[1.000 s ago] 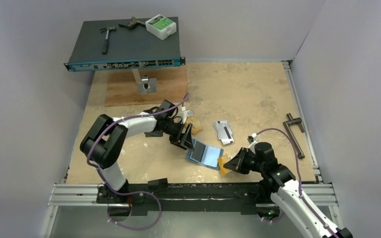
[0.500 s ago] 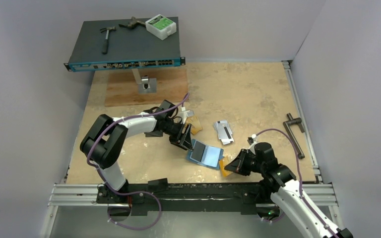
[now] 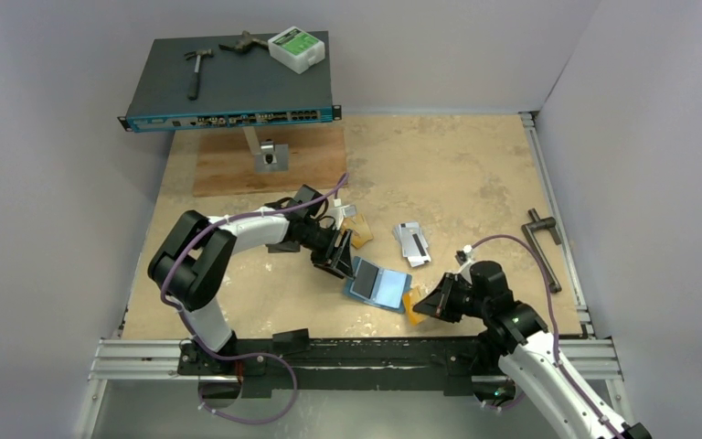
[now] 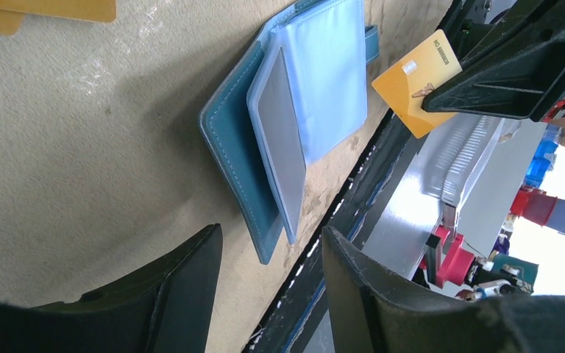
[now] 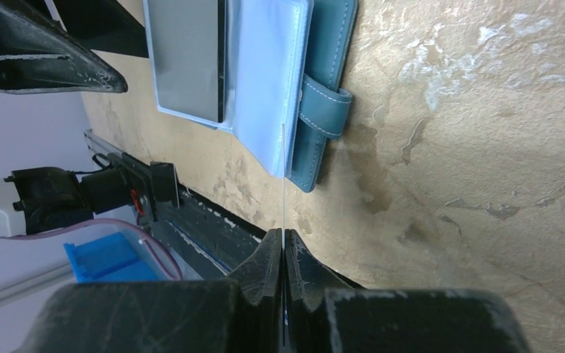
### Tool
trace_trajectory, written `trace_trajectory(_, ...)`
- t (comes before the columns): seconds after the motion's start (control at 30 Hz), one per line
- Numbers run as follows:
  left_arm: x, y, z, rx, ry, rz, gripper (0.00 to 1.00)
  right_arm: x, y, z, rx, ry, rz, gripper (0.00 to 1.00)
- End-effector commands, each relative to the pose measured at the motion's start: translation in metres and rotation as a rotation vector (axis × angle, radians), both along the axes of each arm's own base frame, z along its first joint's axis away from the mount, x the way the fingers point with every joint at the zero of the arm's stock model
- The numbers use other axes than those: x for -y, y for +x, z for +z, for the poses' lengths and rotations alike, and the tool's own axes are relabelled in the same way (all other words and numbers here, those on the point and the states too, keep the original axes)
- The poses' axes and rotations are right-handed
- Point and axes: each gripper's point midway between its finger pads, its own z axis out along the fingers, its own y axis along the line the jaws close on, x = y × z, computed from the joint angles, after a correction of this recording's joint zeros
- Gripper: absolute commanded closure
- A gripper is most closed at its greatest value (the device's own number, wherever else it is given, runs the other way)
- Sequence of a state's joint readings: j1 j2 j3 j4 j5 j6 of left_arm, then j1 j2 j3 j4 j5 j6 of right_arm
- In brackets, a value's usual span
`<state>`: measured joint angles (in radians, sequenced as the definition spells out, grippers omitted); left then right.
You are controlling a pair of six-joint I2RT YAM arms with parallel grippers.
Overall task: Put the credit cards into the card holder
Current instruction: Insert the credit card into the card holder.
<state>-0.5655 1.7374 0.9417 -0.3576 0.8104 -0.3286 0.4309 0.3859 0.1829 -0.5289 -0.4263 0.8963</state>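
Inside the grey-walled booth, I am looking down on a tan, mottled table (image 3: 475, 174) with metal rails along its near and right edges. At the far left a dark network switch (image 3: 228, 87) stands on a metal post over a wooden board (image 3: 228, 169). It carries a hammer (image 3: 196, 69) and a white box (image 3: 297, 48). A dark lever handle (image 3: 542, 242) lies by the right rail.

The card holder (image 3: 379, 285) lies open and flat at the near centre, between my two arms, with a grey card showing in one clear pocket. The left gripper (image 3: 338, 259) is at the holder's left edge, jaws spread wide and empty. I cannot tell whether it touches the leather. The right gripper (image 3: 423, 306) is at the holder's right edge, by the strap, pinched tight on an orange-gold card (image 4: 416, 84). The right wrist view shows this card edge-on, its far end over the outer pocket.

Loose silver-grey cards (image 3: 412, 242) lie just beyond the holder. More orange-gold cards (image 3: 360, 233) lie beside the left wrist.
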Motion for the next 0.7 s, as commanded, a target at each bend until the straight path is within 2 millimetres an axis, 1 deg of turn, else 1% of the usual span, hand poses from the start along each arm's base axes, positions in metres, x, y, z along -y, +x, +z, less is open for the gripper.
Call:
trace_trajectory(0.0, 0.006, 0.004, 0.007, 0.024, -0.026, -0.019, 0.49, -0.008, 0.006, 0.026, 0.070, 0.044, 0.037, 1.00)
trace_trajectory(0.1, 0.006, 0.005, 0.009, 0.030, -0.027, -0.016, 0.49, -0.009, 0.006, 0.028, 0.074, 0.050, 0.046, 1.00)
trace_trajectory(0.67, 0.007, 0.006, 0.013, 0.035, -0.035, -0.016, 0.50, -0.007, 0.003, 0.013, 0.040, 0.016, 0.066, 1.00)
